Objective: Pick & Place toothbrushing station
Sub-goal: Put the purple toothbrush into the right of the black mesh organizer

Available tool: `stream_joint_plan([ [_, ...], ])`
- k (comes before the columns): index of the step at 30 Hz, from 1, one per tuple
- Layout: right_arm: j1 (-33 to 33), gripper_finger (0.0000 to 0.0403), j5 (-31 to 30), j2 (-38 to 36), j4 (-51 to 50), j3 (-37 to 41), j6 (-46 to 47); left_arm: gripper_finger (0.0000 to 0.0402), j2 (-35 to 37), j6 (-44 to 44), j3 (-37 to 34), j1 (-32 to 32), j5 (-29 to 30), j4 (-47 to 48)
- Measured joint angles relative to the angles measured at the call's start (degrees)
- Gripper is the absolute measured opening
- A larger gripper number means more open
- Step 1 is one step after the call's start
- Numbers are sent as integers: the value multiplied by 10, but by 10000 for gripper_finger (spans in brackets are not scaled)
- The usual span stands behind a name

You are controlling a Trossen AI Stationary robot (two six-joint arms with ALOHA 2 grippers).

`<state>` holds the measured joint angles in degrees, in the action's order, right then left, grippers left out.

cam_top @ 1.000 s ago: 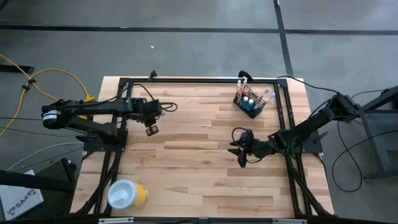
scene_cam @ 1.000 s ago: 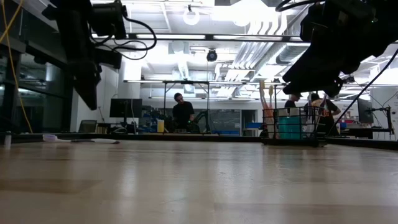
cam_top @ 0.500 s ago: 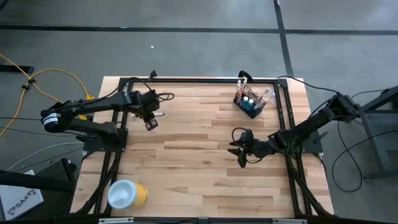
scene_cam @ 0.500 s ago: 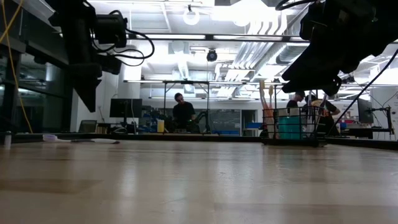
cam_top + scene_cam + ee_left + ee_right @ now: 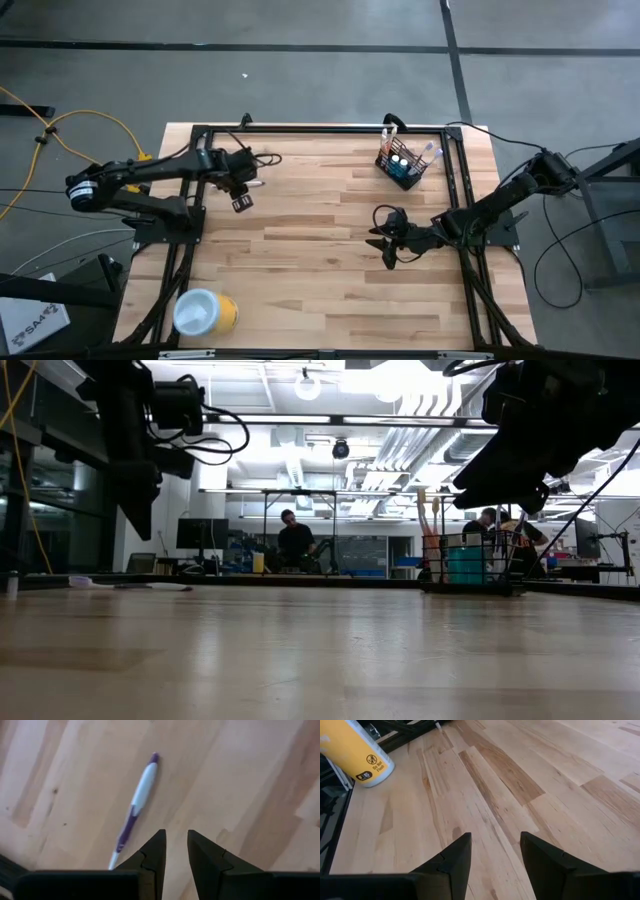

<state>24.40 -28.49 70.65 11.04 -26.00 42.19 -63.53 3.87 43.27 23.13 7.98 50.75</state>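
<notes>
Yellow cylinder (image 5: 355, 754), label partly legible: "Do Not Flush"

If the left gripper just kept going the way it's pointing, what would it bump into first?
Probably bare table. The left gripper points down at the wood, empty, fingers slightly apart. A purple-and-white toothbrush lies just beside that line, so it would likely miss it, though depth is hard to judge.

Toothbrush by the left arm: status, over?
Left claw above the table, empty, fingers a narrow gap apart. Purple-white toothbrush lies flat beside it, untouched. Right claw open, idle mid-table. Nothing in the way.
</notes>
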Motion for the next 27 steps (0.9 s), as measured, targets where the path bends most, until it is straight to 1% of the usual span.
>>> stream_joint_plan([
  [5,0,162,2,0,6,0,0,74,0,-42,0,44,1,0],
  [7,0,162,2,0,6,0,0,74,0,-43,0,57,1,-1],
  [17,0,162,2,0,6,0,0,74,0,-22,0,68,23,-1],
  [19,0,162,1,0,6,0,0,74,0,-26,0,80,13,-1],
  [23,0,162,1,0,6,0,0,74,0,-36,0,116,-31,-2],
  [27,0,162,1,0,6,0,0,74,-9,-41,1,146,-61,-1],
])
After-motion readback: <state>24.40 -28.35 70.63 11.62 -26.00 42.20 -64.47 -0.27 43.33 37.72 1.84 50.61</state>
